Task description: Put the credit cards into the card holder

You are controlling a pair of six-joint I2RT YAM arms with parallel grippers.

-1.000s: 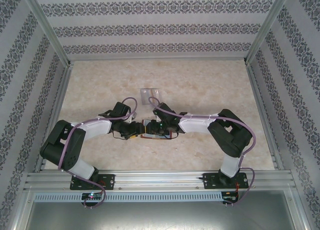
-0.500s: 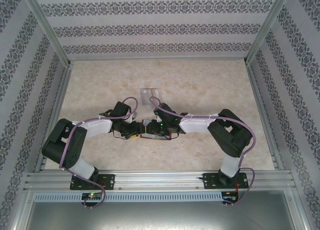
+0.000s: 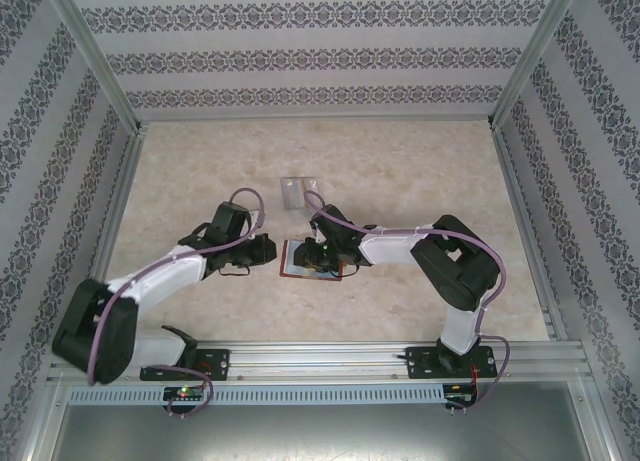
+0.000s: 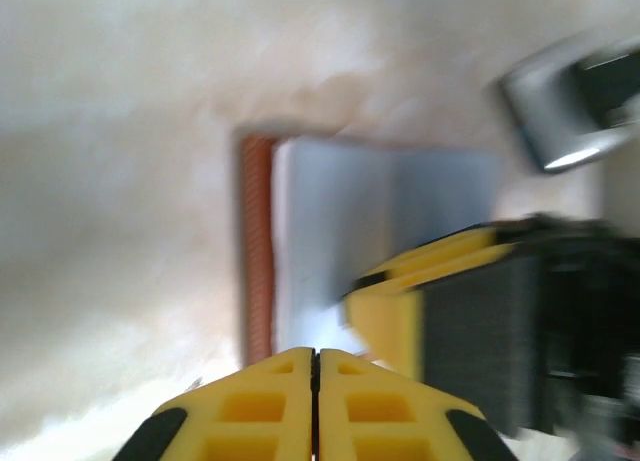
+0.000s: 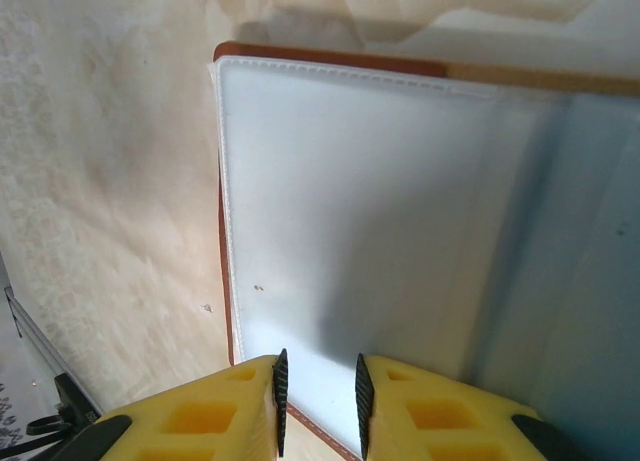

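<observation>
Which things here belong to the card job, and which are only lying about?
Belonging to the job: open card holder; right hand over it; left hand, shut, beside it.
Lying about: clear plastic case, farther from the arms.

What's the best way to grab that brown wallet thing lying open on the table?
The card holder lies open and flat on the table, so only its rim gives jaws something to pinch. Probably take the thin brown edge, sliding in low from the side of the left arm, where it is bare.
</observation>
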